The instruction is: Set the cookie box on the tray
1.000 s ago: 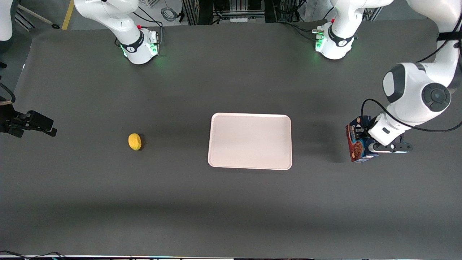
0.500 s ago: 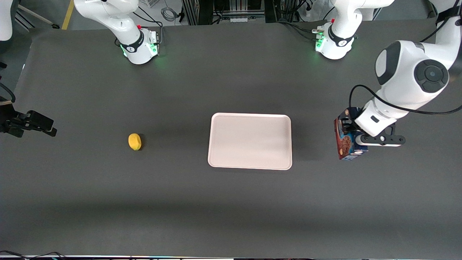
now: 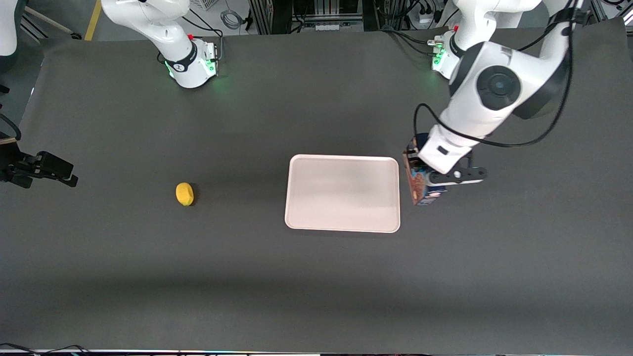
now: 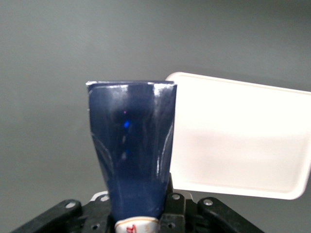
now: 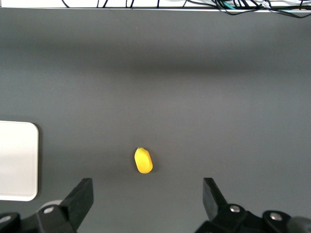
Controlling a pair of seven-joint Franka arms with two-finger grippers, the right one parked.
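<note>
The dark navy cookie box hangs above the table just beside the tray's edge at the working arm's end, with my gripper shut on it. Its brown cookie picture faces the tray. In the left wrist view the box stands between the black fingers of my gripper, and the tray lies beside it. The pale pinkish-white tray sits flat at the table's middle with nothing on it.
A small yellow rounded lump lies on the dark table toward the parked arm's end, also seen in the right wrist view as the lump. Two arm bases stand along the table's edge farthest from the front camera.
My gripper has carried the cookie box sideways from the working arm's end of the table up to the tray's edge. The tray and yellow lump stayed put.
</note>
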